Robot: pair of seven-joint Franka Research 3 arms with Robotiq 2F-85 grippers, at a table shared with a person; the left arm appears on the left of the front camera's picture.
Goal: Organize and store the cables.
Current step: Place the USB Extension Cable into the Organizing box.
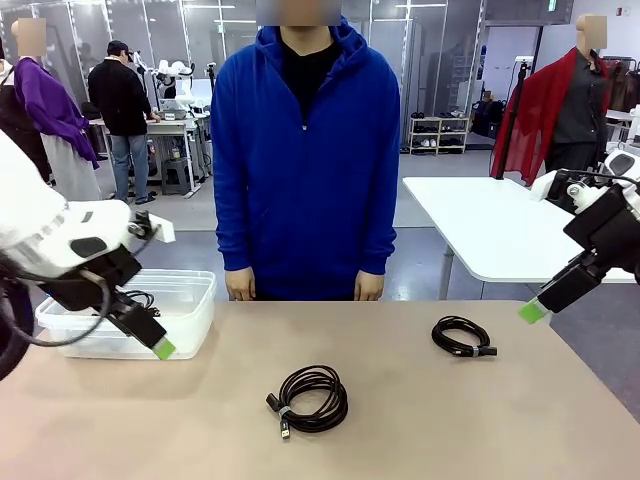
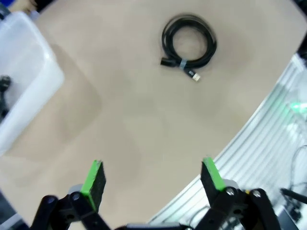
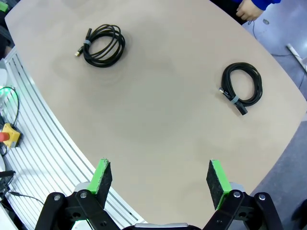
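Observation:
Two coiled black cables lie on the beige table. The larger coil (image 1: 310,398) rests near the front middle, also seen as a coil (image 2: 188,41) in the left wrist view and a coil (image 3: 101,45) in the right wrist view. A smaller coil (image 1: 461,336) lies to the right, far side (image 3: 242,87). Another black cable (image 2: 4,93) lies inside the clear plastic bin (image 1: 190,310). My left gripper (image 1: 160,347) hovers open by the bin's near side (image 2: 152,178). My right gripper (image 1: 532,311) hangs open above the table's right edge (image 3: 159,178). Both are empty.
The person in a blue hoodie stands at the far edge, hands (image 1: 240,285) down by the table. The clear bin (image 2: 29,72) sits at the left of the table. A white table (image 1: 500,225) stands behind on the right.

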